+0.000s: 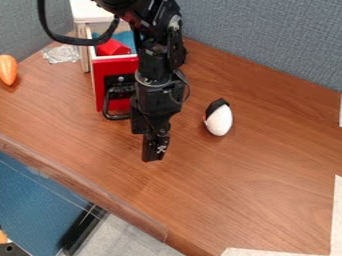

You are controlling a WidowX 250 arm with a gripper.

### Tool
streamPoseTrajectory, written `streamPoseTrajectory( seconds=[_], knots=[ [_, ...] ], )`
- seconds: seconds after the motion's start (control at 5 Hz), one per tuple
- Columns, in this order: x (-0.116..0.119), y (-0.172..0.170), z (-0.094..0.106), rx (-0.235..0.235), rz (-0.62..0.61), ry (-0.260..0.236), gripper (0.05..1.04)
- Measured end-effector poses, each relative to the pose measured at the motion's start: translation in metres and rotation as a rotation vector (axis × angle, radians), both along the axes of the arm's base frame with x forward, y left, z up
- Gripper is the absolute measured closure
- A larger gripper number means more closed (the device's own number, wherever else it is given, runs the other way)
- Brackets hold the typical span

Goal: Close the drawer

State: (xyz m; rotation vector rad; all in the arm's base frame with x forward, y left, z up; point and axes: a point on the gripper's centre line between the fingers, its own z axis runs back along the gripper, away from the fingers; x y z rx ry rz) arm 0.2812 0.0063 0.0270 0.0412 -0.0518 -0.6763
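Lining up the push: the drawer stood open, and I judged that I was at the approach step.
I had the black claw [155,150] hanging low over the brown wood-grain table [267,190], just out beyond the red-fronted drawer [117,70] with its black loop handle [115,116]. The drawer jutted from the white-topped cabinet [92,11], a red block [112,47] inside it. From my camera I could not tell how wide the claw was spread, or whether it had hold of anything. As I read it, the next move called for setting the claw squarely against the red front and pushing straight back toward the cabinet; an off-centre shove might have jammed the drawer or snagged the handle.
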Motion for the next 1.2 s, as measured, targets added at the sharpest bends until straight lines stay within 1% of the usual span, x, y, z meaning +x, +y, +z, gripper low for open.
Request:
streamPoseTrajectory(
  seconds=[0.2, 0.8, 1.2],
  knots=[
    [0.007, 0.01, -0.005, 0.018, 0.014, -0.001, 0.083],
    [0.046, 0.039, 0.006, 0.044, 0.078, -0.065, 0.084],
    [0.066, 0.064, 0.011, 0.08, 0.112, -0.088, 0.084]
  ],
)
